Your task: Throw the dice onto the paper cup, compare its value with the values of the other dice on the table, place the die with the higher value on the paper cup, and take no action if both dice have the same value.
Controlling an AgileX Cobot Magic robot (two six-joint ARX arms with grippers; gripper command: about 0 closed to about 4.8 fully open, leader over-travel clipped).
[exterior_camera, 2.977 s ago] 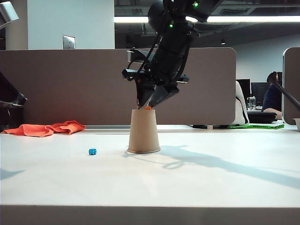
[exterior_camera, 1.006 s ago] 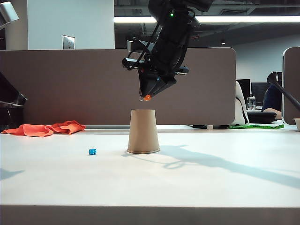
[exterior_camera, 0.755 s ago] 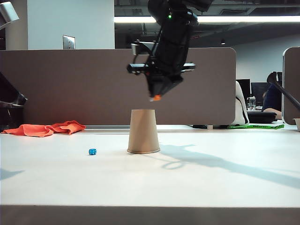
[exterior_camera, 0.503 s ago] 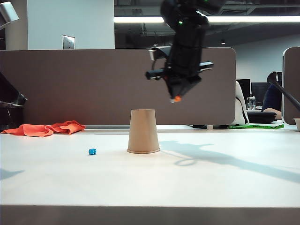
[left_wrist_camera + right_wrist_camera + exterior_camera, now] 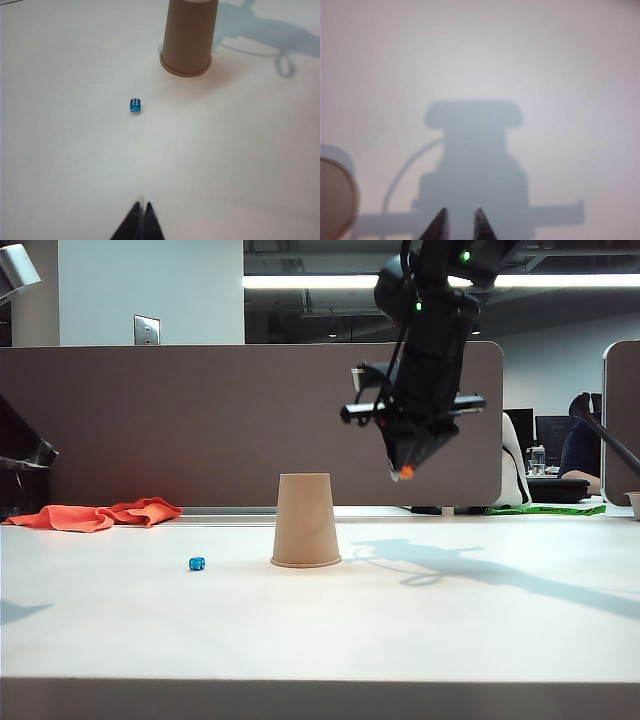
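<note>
The tan paper cup [image 5: 305, 520] stands upside down mid-table. It also shows in the left wrist view [image 5: 189, 35] and at the edge of the right wrist view [image 5: 335, 196]. My right gripper [image 5: 404, 469] hangs in the air to the right of the cup, about level with its top, shut on the tiny orange dice [image 5: 406, 473]. In the right wrist view its fingertips [image 5: 459, 216] stand slightly apart and the dice is hidden. The blue other dice [image 5: 197, 564] lies on the table left of the cup [image 5: 135, 105]. My left gripper [image 5: 142, 206] is shut and empty, well short of it.
An orange cloth [image 5: 100, 513] lies at the back left of the table by a brown partition [image 5: 150, 420]. The right arm's shadow [image 5: 480, 575] falls across the table to the right of the cup.
My right gripper, carrying the orange dice, has swung from directly above the cup to its right. The cup, blue dice and left gripper have not moved.
</note>
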